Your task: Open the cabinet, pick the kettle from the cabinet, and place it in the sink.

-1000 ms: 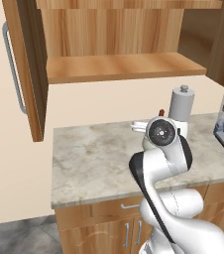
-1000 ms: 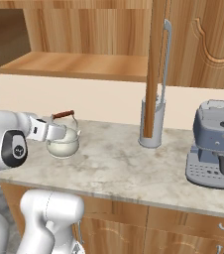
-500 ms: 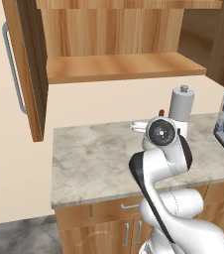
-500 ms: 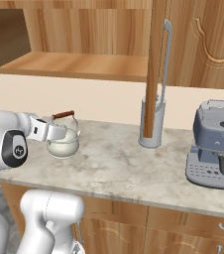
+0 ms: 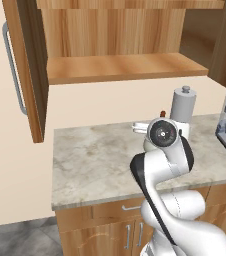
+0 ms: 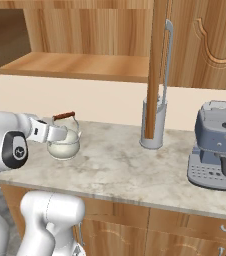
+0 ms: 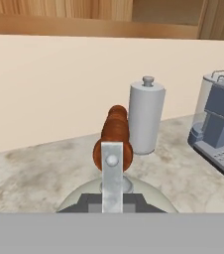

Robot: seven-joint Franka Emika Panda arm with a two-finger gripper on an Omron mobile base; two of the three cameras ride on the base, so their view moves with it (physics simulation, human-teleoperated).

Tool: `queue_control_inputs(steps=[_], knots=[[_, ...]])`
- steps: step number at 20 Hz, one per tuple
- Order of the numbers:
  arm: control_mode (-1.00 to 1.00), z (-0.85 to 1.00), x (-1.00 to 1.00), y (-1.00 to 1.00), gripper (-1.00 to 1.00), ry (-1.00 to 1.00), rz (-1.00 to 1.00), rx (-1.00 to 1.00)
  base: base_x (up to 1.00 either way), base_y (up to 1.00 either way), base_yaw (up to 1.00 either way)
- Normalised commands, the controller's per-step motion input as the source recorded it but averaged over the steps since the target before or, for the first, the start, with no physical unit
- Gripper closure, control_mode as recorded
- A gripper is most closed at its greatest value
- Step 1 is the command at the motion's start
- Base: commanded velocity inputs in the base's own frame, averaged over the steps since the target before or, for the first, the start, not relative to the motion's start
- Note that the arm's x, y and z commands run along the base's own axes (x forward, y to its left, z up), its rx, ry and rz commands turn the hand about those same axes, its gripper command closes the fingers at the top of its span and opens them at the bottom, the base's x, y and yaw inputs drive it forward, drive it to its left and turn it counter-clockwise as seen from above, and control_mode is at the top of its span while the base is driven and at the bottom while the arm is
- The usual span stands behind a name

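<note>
No brand, label or writing can be read on anything here. The kettle (image 6: pixel 63 142) hangs just above the marble bench (image 6: pixel 125 165) near its left end, held by the pincer (image 6: pixel 60 133), which is closed tight on the thin upright handle; in the hand view the brown grip of that handle (image 7: pixel 116 139) stands right before the camera and the cream body curves below it, cut off at the bottom. From the left base view the arm's own wrist covers nearly all of the kettle. The arm folds up from the base, bends at the elbow and reaches level toward the wall. The cabinet (image 5: pixel 120 67) stands open, its left door (image 5: pixel 27 70) swung out with its bar handle seen edge-on; its shelf is bare and its top is cut off. A grey canister (image 5: pixel 183 105) stands by the wall, and a coffee machine (image 6: pixel 216 145) sits further right.
</note>
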Motion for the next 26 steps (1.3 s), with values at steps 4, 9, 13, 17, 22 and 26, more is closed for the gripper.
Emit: queue_control_inputs(steps=[4,9,13,17,22,26], knots=[[1.0,0.0,0.0,0.0,1.0,0.0,0.0,0.0,0.0,0.0,0.0],[1.0,0.0,0.0,0.0,1.0,0.0,0.0,0.0,-0.25,-0.02,-0.02],[1.0,0.0,0.0,0.0,1.0,0.0,0.0,0.0,-0.47,-0.02,-0.04],[1.0,0.0,0.0,0.0,1.0,0.0,0.0,0.0,-0.51,0.0,-0.04],[1.0,0.0,0.0,0.0,1.0,0.0,0.0,0.0,-0.51,0.0,-0.03],[1.0,0.0,0.0,0.0,1.0,0.0,0.0,0.0,-0.49,0.0,-0.05]])
